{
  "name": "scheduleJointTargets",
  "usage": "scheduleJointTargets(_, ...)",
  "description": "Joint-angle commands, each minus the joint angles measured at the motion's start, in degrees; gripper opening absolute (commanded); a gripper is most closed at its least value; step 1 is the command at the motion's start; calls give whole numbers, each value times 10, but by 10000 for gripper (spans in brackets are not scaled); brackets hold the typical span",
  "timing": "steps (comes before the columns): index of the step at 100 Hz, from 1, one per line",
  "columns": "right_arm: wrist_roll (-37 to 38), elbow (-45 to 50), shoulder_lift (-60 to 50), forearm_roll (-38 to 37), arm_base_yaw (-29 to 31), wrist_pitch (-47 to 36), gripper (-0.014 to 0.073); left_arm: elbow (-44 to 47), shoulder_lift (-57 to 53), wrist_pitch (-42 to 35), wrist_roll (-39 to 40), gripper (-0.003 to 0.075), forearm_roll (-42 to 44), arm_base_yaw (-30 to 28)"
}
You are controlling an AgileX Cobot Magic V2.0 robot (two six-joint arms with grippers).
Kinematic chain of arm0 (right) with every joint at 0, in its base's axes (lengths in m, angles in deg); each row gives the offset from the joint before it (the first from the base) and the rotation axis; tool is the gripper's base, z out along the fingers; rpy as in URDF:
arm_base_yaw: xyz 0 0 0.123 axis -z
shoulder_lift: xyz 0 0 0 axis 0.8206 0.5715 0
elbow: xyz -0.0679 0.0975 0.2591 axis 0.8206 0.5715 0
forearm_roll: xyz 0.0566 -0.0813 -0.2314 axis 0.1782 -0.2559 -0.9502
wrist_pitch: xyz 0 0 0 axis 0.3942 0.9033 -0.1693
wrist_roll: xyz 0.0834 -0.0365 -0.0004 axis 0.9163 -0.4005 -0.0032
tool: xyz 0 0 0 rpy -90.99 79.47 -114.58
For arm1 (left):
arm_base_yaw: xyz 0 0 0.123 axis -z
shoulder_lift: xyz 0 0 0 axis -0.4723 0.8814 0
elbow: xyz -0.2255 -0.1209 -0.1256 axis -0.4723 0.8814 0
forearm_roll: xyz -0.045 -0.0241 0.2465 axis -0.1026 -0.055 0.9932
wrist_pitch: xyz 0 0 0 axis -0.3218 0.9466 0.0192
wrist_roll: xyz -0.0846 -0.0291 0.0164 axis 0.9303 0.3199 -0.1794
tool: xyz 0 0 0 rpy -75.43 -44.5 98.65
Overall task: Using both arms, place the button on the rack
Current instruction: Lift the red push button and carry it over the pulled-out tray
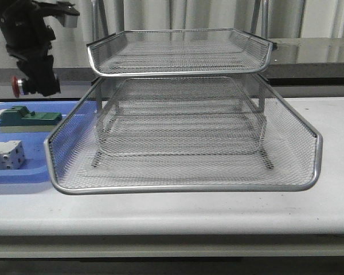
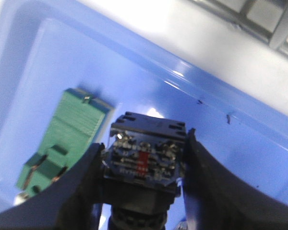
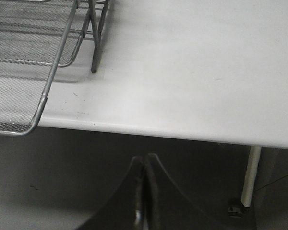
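While your left tool (image 1: 37, 83) hangs high at the far left, you've got the button (image 2: 145, 160) clamped between its two black fingers (image 2: 81, 187), red head (image 1: 15, 83) poking out sideways, up in the air above the blue tray (image 1: 74, 117). Down below it on that tray, you can see the green block (image 1: 27, 118) lying flat, and nearer you the white-grey terminal block (image 1: 6, 155). Move right and the rack (image 1: 183, 137) fills the middle of the surface (image 1: 332, 206): bottom tray slid well forward, top tray raised behind it, nothing lying in the mesh. Over on the right, your other tool (image 3: 144, 191) sits off the surface's edge beside the rack's corner, fingers pressed together, holding nothing.
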Motion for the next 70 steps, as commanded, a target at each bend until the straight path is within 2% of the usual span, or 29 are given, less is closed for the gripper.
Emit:
scheduleJointTargets(1,-2,-20,3,-6,2,-38,-70,-22,-60,32,23,-20,-8,3)
scheduleJointTargets(33,-2,-20,3,-6,2,-37,-70,-7,-132,32,87,-20,-13,4)
scheduleJointTargets(70,-2,-20,3,-6,2,-37,-70,149,-276,32,87,-20,-21,42)
